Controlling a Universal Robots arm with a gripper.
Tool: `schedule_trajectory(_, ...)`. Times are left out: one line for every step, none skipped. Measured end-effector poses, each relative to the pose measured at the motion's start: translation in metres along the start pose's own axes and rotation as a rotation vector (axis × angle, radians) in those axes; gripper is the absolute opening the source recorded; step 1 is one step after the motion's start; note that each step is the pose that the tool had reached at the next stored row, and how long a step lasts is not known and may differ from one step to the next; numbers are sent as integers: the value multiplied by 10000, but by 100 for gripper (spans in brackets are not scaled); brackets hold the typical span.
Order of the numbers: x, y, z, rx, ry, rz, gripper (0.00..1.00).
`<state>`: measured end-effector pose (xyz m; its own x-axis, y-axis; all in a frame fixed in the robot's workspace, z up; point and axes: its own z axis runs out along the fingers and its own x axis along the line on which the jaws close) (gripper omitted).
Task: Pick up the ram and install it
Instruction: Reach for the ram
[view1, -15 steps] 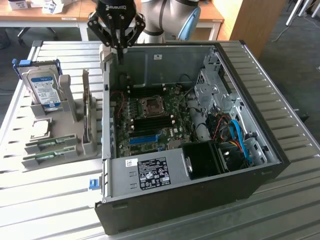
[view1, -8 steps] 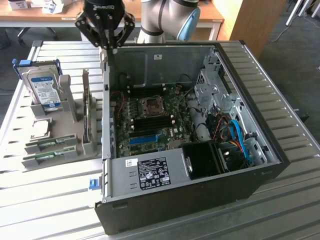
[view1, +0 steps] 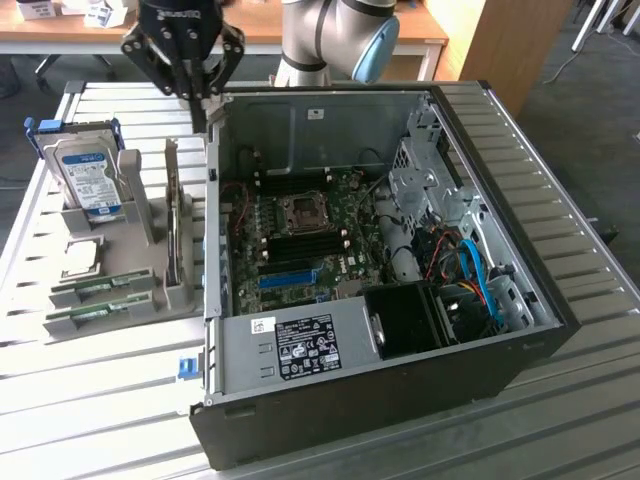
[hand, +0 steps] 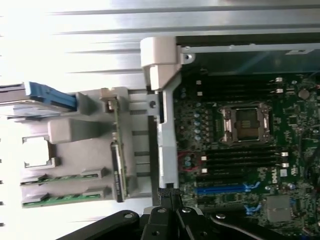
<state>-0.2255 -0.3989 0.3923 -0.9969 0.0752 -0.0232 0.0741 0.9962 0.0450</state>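
Exterior view's left: gray holder (view1: 150, 302) on the slatted table (view1: 100, 400), hard drive (view1: 88, 175) upright at its back. 2 sticks of ram (view1: 105, 288) stand on their long edges, side by side, in the holder's front slots. They are thin green boards, open from above, close to the holder's front edge. The gripper (view1: 207, 103) hangs over the PC case (view1: 400, 400) at its wall beside the holder, well apart from the ram, fingers pressed together. Right of that wall the motherboard (view1: 340, 250) lies uncovered.

The gripper (view1: 207, 110) and the arm (view1: 310, 35) are both cut off at the exterior view's top edge.
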Motion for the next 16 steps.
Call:
schedule_trajectory(35,-3,0,0,0,-1,11)
schedule_trajectory(69,-5,-1,0,0,1,11)
schedule_trajectory(107,-8,-1,0,0,1,11)
schedule_trajectory(143,-10,-1,-1,-1,2,11)
schedule_trajectory(177,-13,-1,-1,-1,0,11)
schedule_trajectory(210,-16,-1,-1,-1,1,11)
schedule_trajectory(243,-18,-2,-1,-1,-1,11)
schedule_trajectory(277,-21,-3,0,0,0,11)
schedule_trajectory(312,-23,-2,0,-1,2,11)
schedule_trajectory(344,-26,-3,0,-1,1,11)
schedule_trajectory(376,-28,-3,0,0,1,11)
schedule_trajectory(407,-31,-3,-1,-1,0,11)
schedule_trajectory(439,-33,-3,-1,-1,0,11)
schedule_trajectory(470,-36,-4,0,0,-1,11)
schedule_trajectory(504,-38,-4,0,-1,1,11)
schedule_trajectory(536,-40,-4,0,0,2,11)
